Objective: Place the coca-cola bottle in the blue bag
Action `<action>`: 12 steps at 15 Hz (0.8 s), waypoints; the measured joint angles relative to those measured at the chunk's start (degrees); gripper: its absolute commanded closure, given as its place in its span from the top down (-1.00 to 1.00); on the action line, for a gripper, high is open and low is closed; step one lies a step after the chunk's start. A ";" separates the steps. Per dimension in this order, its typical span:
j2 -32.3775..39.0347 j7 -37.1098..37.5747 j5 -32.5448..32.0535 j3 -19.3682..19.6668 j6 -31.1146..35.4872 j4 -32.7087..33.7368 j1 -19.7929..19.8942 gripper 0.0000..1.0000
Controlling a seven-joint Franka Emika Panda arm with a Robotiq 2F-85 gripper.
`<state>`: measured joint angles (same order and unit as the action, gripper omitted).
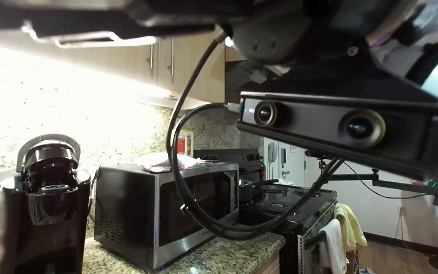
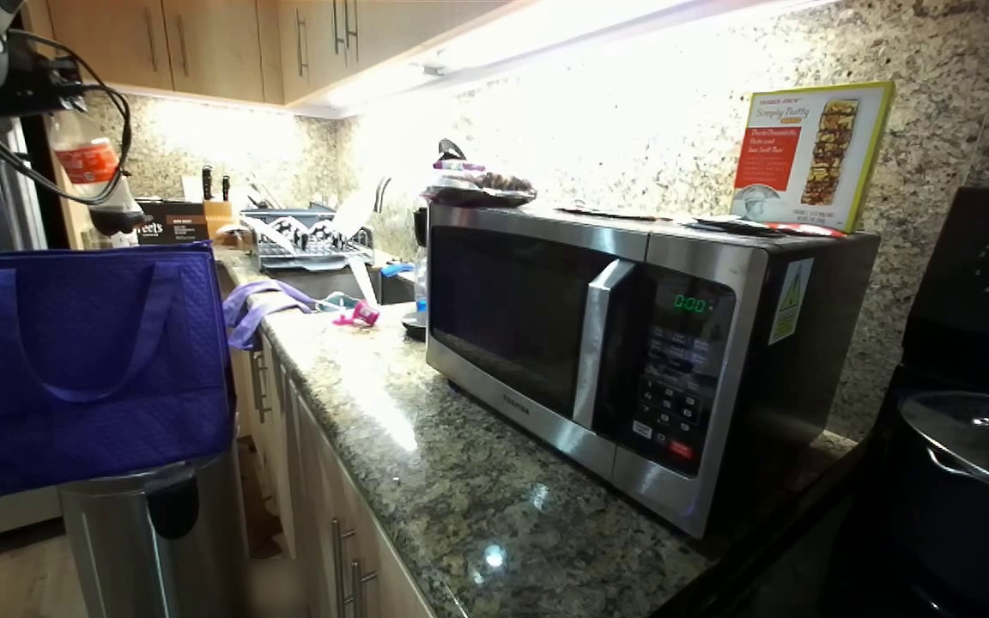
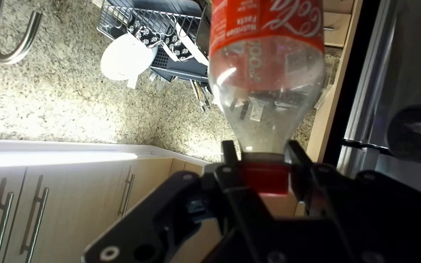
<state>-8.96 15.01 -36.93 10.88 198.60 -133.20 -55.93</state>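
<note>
While the gripper (image 3: 263, 157) clasps it by its capped neck, the coca-cola bottle (image 2: 85, 161) hangs tilted beneath, base downward, in an exterior view.

I count one clear plastic Coca-Cola bottle (image 3: 267, 76), one blue quilted bag (image 2: 87, 343), one boxy black-and-silver microwave (image 2: 537, 326), one glossy black coffee maker (image 1: 49, 217) and one black coil stove (image 1: 315, 206). On it, one white cloth towel (image 1: 334, 245) and one yellow cloth towel (image 1: 350, 224) make two.
</note>
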 measured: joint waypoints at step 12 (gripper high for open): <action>-1.91 2.83 -13.83 20.37 -0.40 -2.46 -18.50 -0.70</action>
<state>-10.87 17.83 -50.76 31.26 198.20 -135.66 -74.43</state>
